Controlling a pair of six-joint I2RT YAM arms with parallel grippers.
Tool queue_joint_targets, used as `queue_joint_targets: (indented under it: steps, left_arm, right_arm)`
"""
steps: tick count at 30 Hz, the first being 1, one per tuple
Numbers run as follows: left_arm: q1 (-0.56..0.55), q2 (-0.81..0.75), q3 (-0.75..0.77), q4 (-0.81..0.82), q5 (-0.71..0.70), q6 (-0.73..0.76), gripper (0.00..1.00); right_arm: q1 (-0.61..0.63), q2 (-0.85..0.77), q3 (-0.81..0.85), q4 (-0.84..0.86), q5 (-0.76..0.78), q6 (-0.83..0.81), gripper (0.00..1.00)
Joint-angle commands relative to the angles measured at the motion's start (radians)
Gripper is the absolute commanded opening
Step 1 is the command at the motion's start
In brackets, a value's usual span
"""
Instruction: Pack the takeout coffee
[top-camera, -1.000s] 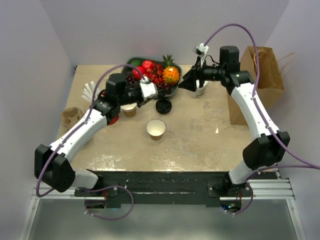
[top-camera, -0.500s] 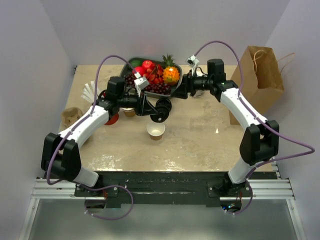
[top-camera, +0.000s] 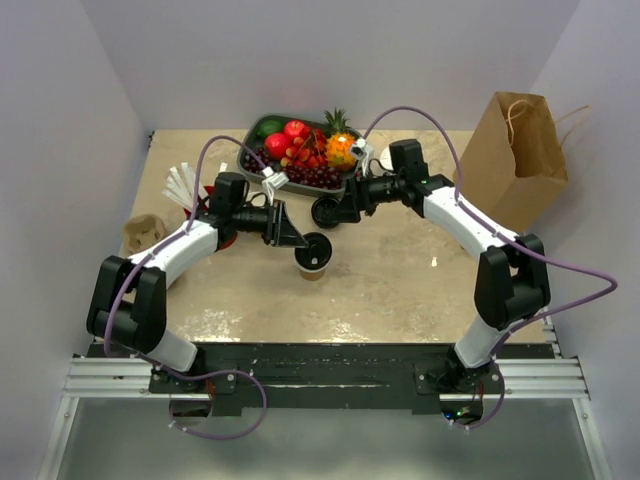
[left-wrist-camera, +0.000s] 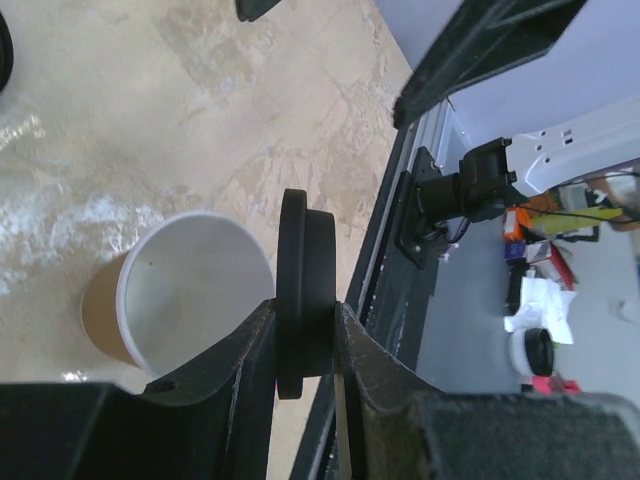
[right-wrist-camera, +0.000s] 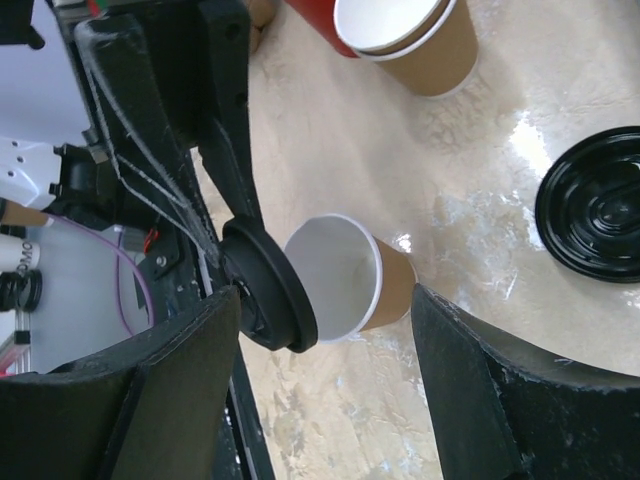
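The takeout coffee cup (top-camera: 312, 264), brown kraft paper with a white inside, stands upright with no lid on it in the middle of the table (top-camera: 400, 270). My left gripper (top-camera: 303, 241) is shut on a round black lid (top-camera: 319, 247), held level just above the cup's rim. In the left wrist view the lid (left-wrist-camera: 304, 285) sits pinched between the fingers (left-wrist-camera: 240, 370), with the cup (left-wrist-camera: 190, 295) just beyond it. My right gripper (right-wrist-camera: 325, 350) is open and looks down on the cup (right-wrist-camera: 350, 275) and the held lid (right-wrist-camera: 270, 290). It hangs behind the cup, apart from it.
A second black lid (top-camera: 325, 213) lies flat under my right gripper (top-camera: 340, 206). Stacked brown cups (right-wrist-camera: 412, 35) and a red cup (right-wrist-camera: 320, 20) stand at the left. A fruit tray (top-camera: 262, 126) is at the back and a brown paper bag (top-camera: 515, 155) at the right.
My left gripper carried the black lid from beside the fruit tray down to the open cup. My right arm swung left from the back of the table, its jaws opening wider.
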Motion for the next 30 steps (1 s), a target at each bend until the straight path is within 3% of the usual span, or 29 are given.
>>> queue_joint_targets:
  steps: [1,9,23,30]
  left_arm:
    - [0.032,0.012,-0.049,0.099,0.051,-0.121,0.06]
    - [0.046,0.045,-0.056,0.122,0.056,-0.148,0.06]
    - [0.049,0.078,-0.035,0.114,0.027,-0.132,0.09]
    - [0.049,0.078,-0.027,0.091,0.002,-0.115,0.19]
  right_arm:
    - [0.036,0.012,0.003,-0.019,0.001,-0.066,0.73]
    - [0.111,0.047,0.024,-0.120,0.062,-0.201,0.74]
    - [0.134,0.127,0.070,-0.188,0.137,-0.236,0.73]
    - [0.140,0.153,0.079,-0.176,0.116,-0.216,0.71]
